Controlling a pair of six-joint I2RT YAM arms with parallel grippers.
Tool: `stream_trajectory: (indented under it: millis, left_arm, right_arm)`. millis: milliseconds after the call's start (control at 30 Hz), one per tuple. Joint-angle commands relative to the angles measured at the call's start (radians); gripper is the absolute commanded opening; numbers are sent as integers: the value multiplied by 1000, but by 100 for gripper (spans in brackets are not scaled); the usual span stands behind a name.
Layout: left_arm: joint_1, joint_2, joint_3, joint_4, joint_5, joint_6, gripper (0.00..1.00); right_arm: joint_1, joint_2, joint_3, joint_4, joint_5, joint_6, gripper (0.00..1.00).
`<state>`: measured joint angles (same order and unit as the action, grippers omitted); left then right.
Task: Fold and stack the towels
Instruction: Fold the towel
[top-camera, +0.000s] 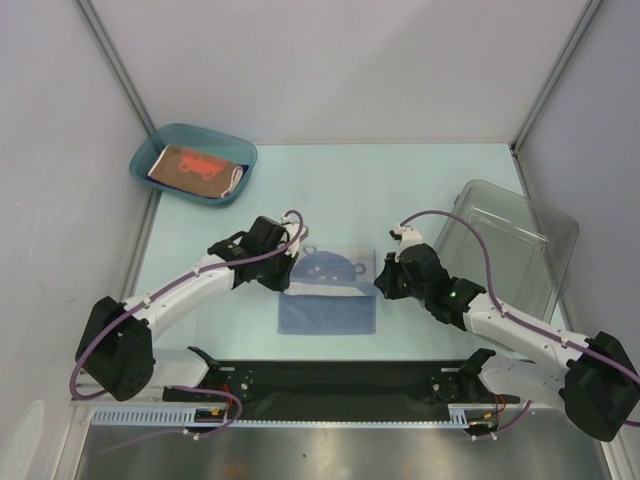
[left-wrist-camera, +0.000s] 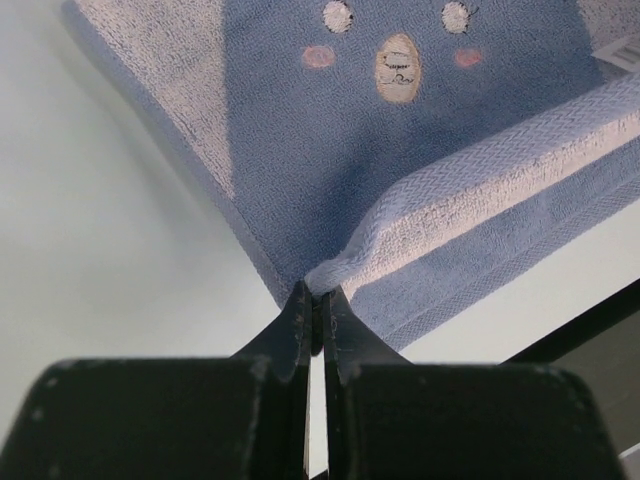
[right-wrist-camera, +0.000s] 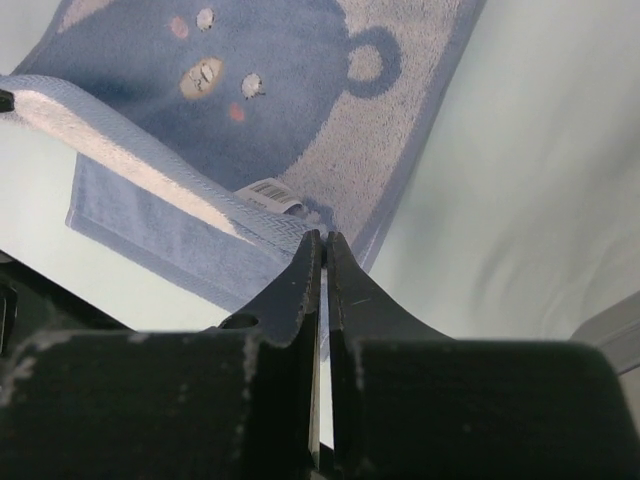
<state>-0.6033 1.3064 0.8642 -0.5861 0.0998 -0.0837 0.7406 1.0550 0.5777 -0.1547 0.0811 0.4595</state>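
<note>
Pale counter (top-camera: 232, 322) fills the frame's centre, where I see the light-blue towel (top-camera: 328, 314) lying part-folded; my left tool (left-wrist-camera: 318, 297) is clamped on its left fold corner, my right tool (right-wrist-camera: 322, 242) on the right one.

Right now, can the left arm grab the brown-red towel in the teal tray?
Probably not yet. The left gripper is shut on a corner of the blue bear towel, so it must let go first. Nothing stands between it and the brown-red towel in the teal tray.
</note>
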Motion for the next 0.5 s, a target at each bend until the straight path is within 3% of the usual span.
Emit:
stream_trajectory:
  millis: [0,467]
  left_arm:
    - [-7,-42,-24,5,-23,-34,0]
    - [-29,-3,-8,-47,54,-120,1]
  right_arm:
    - [6,-29,-16,6,-7,48,0]
    - [63,-46,-22,-35,-34,90,0]
